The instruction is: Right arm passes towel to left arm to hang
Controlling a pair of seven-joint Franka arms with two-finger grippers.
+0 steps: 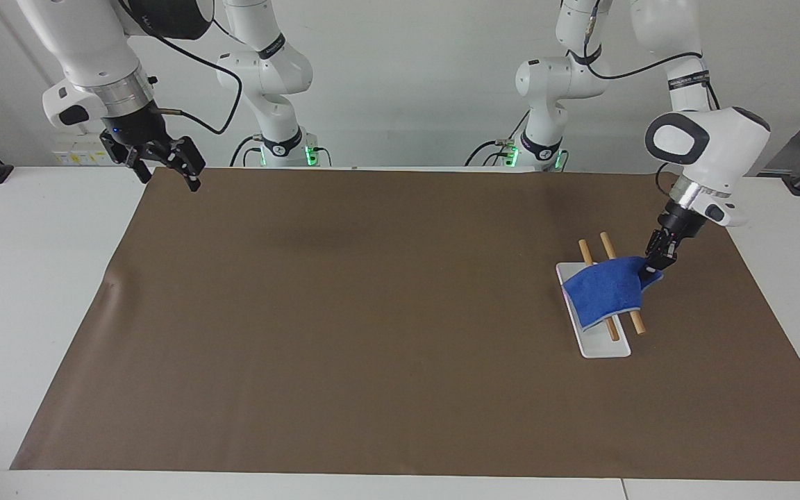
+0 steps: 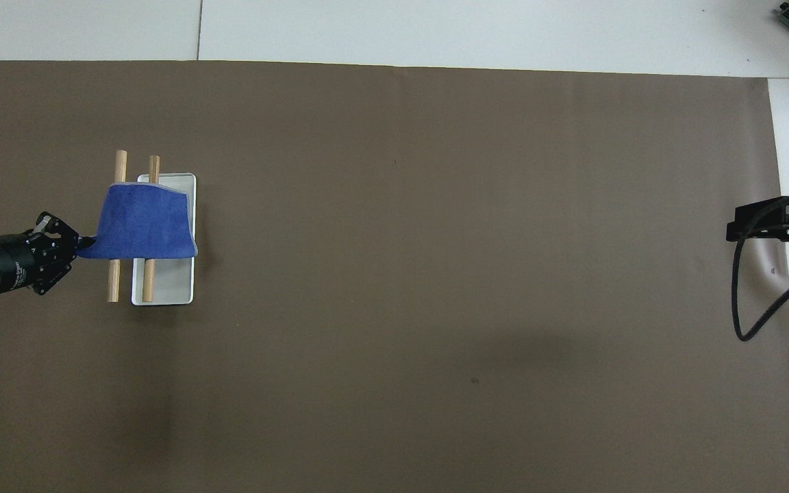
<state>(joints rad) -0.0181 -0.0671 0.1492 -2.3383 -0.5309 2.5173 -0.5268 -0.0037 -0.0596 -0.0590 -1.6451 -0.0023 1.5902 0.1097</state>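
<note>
At right of the facing view, left gripper [image 1: 653, 264] fingers pinch the towel [image 1: 605, 292] corner, draped over wooden bars [image 1: 632, 321]; right gripper [image 1: 167, 163] fingers spread, upper left.

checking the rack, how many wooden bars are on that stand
2. Both run side by side above the white stand under the towel: one bar toward the left arm's end, the other over the base. None look hidden.
</note>
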